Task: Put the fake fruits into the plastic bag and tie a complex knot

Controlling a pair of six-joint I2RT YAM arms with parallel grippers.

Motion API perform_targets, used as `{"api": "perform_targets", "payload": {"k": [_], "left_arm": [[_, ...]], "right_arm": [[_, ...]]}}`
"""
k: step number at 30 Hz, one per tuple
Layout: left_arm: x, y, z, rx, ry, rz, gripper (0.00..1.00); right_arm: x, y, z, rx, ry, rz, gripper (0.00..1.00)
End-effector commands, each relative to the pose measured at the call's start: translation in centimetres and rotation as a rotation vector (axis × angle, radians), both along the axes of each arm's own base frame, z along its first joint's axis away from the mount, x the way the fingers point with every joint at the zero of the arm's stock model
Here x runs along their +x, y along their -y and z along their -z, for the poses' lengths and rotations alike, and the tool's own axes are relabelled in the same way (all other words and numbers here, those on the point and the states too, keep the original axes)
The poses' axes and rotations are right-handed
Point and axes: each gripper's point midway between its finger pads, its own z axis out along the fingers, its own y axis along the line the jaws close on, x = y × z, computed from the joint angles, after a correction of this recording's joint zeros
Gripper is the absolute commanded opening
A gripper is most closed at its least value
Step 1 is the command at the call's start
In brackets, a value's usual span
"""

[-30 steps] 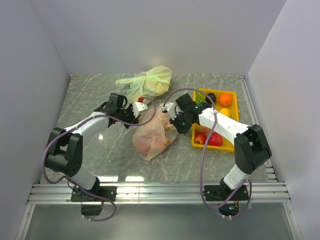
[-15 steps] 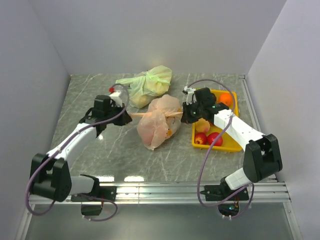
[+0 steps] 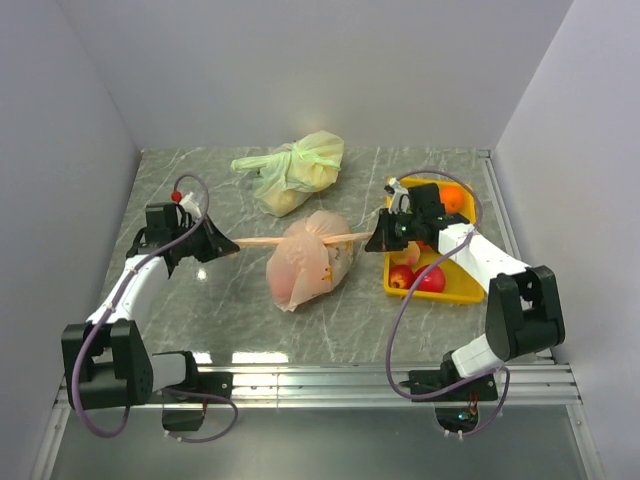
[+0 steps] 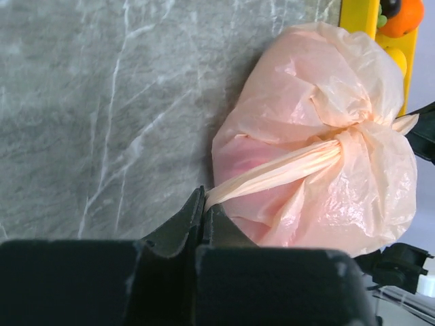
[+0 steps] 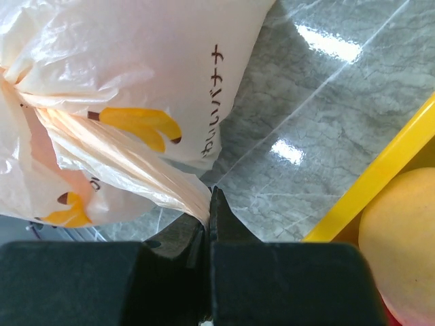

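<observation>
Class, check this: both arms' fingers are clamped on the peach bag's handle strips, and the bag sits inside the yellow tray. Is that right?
No: the peach bag lies on the table beside the yellow tray, not inside it, as the top external view shows. The left fingers and right fingers are clamped on its handle strips.

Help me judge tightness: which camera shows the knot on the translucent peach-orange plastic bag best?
Left wrist: the knot on the translucent peach-orange plastic bag appears close and unobstructed. Top external shows it tiny between taut handle strips. Right wrist shows mainly the bag's printed side and one strip.
</observation>
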Motion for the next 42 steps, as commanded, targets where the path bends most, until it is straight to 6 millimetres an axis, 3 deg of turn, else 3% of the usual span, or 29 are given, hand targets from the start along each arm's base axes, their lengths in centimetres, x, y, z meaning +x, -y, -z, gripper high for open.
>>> {"api": "perform_targets", "payload": {"k": [1,3,5,7,9,11,15,17,22,24,25,26,28,29,31,32,36,42], "left_arm": [[1.9,-13.9,2.9,0.371,-0.036,-0.457,0.00],[2.4,-12.6,2.0,0.318,0.003,-0.399,0.00],[3.3,-11.1,-0.1,0.294,0.082,-0.333,0.01],[4.2,-10.7,-2.1,0.315,0.150,-0.304,0.01],[4.9,-11.2,-3.5,0.339,0.191,-0.321,0.00],[5.3,-12.0,-3.1,0.376,0.182,-0.322,0.00],[6.6,-12.6,-0.7,0.447,0.158,-0.258,0.00],[7.2,-11.7,0.7,0.437,0.155,-0.182,0.00],[9.3,-9.9,0.8,0.408,0.202,-0.089,0.01],[9.8,-8.7,-0.3,0.371,0.225,-0.040,0.23],[9.6,-8.1,-0.8,0.359,0.230,-0.013,0.31],[9.6,-7.4,-2.4,0.344,0.274,0.015,0.47],[9.2,-6.7,-4.2,0.336,0.318,0.047,0.62],[8.5,-6.5,-5.5,0.335,0.341,0.050,0.79],[7.7,-5.9,-7.8,0.328,0.383,0.070,0.91],[7.0,-5.7,-7.9,0.321,0.359,0.078,0.99],[5.4,-5.7,-10.6,0.341,0.339,0.090,0.99],[3.4,-6.7,-12.9,0.388,0.303,0.012,0.99]], "right_arm": [[1.5,14.0,4.6,-0.391,-0.076,0.413,0.00],[1.5,12.8,4.1,-0.361,-0.065,0.368,0.00],[2.1,10.7,2.3,-0.344,-0.009,0.308,0.00],[2.6,8.7,0.5,-0.316,0.050,0.259,0.00],[3.8,8.0,-1.0,-0.310,0.097,0.247,0.00],[4.6,7.8,-1.1,-0.318,0.104,0.245,0.00],[5.1,6.3,1.9,-0.327,0.039,0.177,0.00],[5.6,5.3,2.4,-0.323,0.056,0.153,0.00],[5.7,1.6,3.2,-0.269,0.024,0.057,0.02],[5.5,0.7,2.4,-0.238,0.010,0.018,0.21],[5.4,0.6,2.0,-0.234,0.019,0.004,0.45],[5.1,0.3,0.8,-0.215,0.038,-0.014,0.56],[4.7,0.2,-0.6,-0.202,0.073,-0.041,0.74],[4.2,0.2,-1.2,-0.193,0.078,-0.055,0.78],[3.2,-0.3,-3.7,-0.148,0.126,-0.097,0.87],[2.6,-0.4,-4.4,-0.139,0.128,-0.110,0.88],[0.7,-0.4,-9.0,-0.081,0.232,-0.155,0.92],[-1.1,1.4,-11.9,-0.064,0.285,-0.146,0.94]]}}
